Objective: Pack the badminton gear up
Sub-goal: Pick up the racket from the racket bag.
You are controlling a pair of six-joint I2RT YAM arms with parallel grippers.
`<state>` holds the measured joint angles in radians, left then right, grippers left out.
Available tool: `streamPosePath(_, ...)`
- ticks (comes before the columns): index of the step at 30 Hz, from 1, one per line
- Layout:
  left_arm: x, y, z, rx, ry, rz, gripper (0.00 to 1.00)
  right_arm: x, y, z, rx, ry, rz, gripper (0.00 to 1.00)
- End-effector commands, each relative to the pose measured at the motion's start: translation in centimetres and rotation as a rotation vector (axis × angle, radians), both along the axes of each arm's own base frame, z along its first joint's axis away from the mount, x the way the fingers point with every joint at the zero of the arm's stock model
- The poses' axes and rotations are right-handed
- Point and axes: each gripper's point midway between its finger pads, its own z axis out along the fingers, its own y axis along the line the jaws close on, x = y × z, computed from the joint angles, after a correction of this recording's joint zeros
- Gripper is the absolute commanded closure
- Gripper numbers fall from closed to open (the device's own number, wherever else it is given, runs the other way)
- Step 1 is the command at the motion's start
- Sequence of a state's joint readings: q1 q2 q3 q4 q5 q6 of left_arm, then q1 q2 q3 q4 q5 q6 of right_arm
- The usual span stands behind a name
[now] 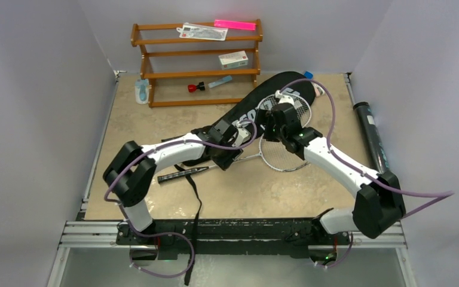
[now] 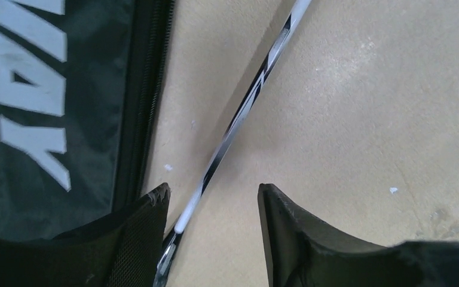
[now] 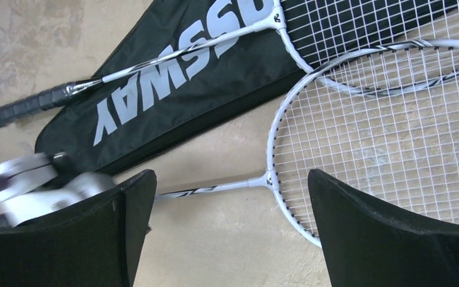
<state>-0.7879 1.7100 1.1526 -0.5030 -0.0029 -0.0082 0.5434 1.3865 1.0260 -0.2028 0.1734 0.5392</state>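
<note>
The long black CROSSWAY bag (image 1: 248, 112) lies slantwise across the mat. One silver racket (image 3: 173, 57) rests on the bag, its black handle (image 3: 24, 107) past the bag's edge. The other racket (image 1: 284, 154) lies on the mat beside the bag, handle (image 1: 182, 174) toward the left. My left gripper (image 2: 213, 197) is low over this racket's shaft (image 2: 239, 113); the shaft runs between the jaws near the left finger, with a gap on both sides. My right gripper (image 3: 232, 179) hangs open above the racket's throat (image 3: 269, 179). A dark tube (image 1: 370, 134) lies at the right edge.
A brown wooden rack (image 1: 197, 63) stands at the back with a small box, a pink strip and small items. A pale bottle (image 1: 141, 91) sits left of it. The bag's strap (image 1: 194, 203) trails over the near table edge. Walls close in on both sides.
</note>
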Motion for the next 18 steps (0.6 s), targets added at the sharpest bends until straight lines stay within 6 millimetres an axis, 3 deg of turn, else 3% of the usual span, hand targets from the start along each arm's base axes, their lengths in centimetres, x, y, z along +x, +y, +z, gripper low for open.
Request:
streamPosePath(1,-0.1,-1.8,-1.5,-0.007,0.056,-0.057,0.46,0.8,0.5,3.8,0.132,-0.166,-0.058,0.02)
streamPosePath(5,2.5,-0.7,-0.7,-0.047,0.058,0.045,0.44,0.3,-0.8,4.0,0.151,-0.193,-0.117,0.04)
streamPosePath(9,3.9,-2.4,1.1,-0.135,0.026,0.037,0.43,0.2,-0.5,4.0,0.187,-0.214,-0.116,0.06)
streamPosePath(14,8.5,-2.0,2.7,-0.054,-0.13,0.108,0.42,0.2,-0.5,3.4,0.18,-0.2,-0.114,0.06)
streamPosePath(18,11.5,-2.5,3.1,-0.023,-0.24,0.034,0.35,0.2,-0.5,3.5,0.183,-0.202,-0.112,0.05)
